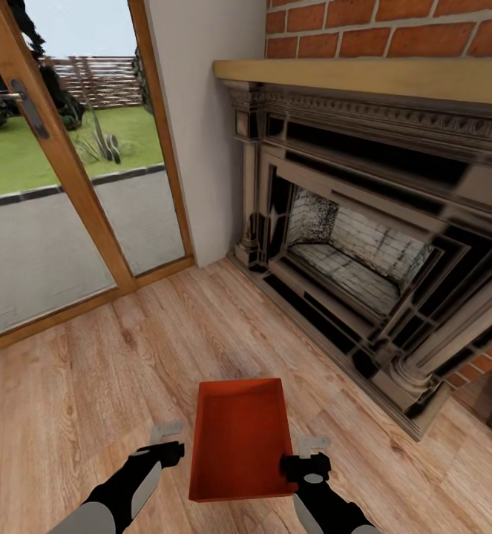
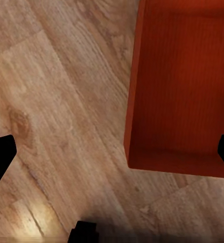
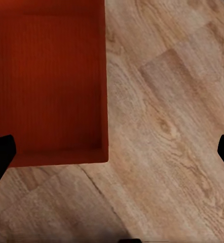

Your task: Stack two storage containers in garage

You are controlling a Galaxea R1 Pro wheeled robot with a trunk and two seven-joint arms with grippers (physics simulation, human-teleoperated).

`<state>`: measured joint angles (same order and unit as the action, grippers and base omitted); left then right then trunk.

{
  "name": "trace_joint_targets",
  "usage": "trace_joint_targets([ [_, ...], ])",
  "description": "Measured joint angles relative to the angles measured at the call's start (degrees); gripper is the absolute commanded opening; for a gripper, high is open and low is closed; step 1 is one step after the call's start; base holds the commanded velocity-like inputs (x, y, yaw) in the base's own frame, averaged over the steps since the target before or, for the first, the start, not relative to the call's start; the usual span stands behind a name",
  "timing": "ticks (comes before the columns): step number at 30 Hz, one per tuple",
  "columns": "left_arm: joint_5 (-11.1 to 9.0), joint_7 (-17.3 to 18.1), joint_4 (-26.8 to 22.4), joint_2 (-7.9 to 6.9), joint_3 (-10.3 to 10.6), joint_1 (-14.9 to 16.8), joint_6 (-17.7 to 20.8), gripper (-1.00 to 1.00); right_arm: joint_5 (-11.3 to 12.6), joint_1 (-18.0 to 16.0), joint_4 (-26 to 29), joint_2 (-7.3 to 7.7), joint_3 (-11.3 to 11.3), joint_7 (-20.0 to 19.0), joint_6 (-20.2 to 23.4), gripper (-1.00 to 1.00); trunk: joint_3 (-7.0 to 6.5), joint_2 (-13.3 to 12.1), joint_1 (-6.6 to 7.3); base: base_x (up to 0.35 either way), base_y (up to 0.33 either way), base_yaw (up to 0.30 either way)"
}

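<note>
One orange-red storage container (image 1: pixel 238 437) lies lidless and empty on the light wood-plank floor (image 1: pixel 90 386) of the living room, straight ahead of me. My left gripper (image 1: pixel 168 440) hovers open just beside its left wall, and my right gripper (image 1: pixel 309 454) hovers open at its right wall near the front corner. In the left wrist view the container (image 2: pixel 183 86) lies below the open gripper (image 2: pixel 112 154), with its wall between the spread fingers. The right wrist view shows the same for the container (image 3: pixel 46 81) and the right gripper (image 3: pixel 112 152). The second container is out of view.
A red-brick fireplace with a dark ornate surround (image 1: pixel 364 245) stands close on the right, under a wooden mantel (image 1: pixel 364 74). A wood-framed glass door (image 1: pixel 75 185) onto a garden fills the left wall. Bare plank floor spreads to the left of the container.
</note>
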<state>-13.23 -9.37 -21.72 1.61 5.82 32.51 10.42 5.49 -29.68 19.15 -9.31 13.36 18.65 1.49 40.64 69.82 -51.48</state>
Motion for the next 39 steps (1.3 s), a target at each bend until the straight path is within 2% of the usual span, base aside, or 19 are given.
trace_joint_targets([
  [4,0.1,0.0,1.1,0.33,0.2,0.0,0.3,1.0,-0.2,0.0,-1.5,-0.18,0.1,-1.8,-0.1,1.0,0.0,0.0,0.0,0.0,0.0,0.0],
  [7,0.3,0.0,2.0,1.65,0.3,0.0,0.3,1.0,-0.3,-0.1,-1.1,-0.14,0.1,-5.1,-0.6,1.0,0.0,0.0,0.0,0.0,0.0,0.0],
  [11,0.4,0.0,1.1,2.54,0.4,0.0,0.2,1.0,-0.5,-0.1,-0.9,0.07,0.1,-6.5,-2.5,1.0,0.0,0.0,0.0,0.0,0.0,0.0],
  [15,0.5,0.0,1.5,2.42,0.4,0.0,0.1,1.0,-0.5,-0.4,-0.7,0.11,0.0,-6.7,-3.0,1.0,0.0,0.0,0.0,0.0,0.0,0.0],
  [19,0.4,0.0,1.9,2.46,0.3,0.0,-0.1,1.0,-0.2,-2.3,-0.9,-0.02,0.0,-6.8,-3.1,1.0,0.0,0.0,0.0,0.0,0.0,0.0],
  [29,0.7,0.0,1.9,2.52,0.8,0.0,-0.8,1.0,0.4,-2.6,-1.5,0.21,-0.4,-6.8,-3.2,1.0,0.0,0.0,0.0,0.0,0.0,0.0],
  [39,0.6,-0.1,1.6,2.78,0.8,0.0,-6.8,1.0,0.3,-2.6,-1.5,0.32,-0.6,-6.9,-3.1,1.0,0.0,0.0,0.0,0.0,0.0,0.0],
])
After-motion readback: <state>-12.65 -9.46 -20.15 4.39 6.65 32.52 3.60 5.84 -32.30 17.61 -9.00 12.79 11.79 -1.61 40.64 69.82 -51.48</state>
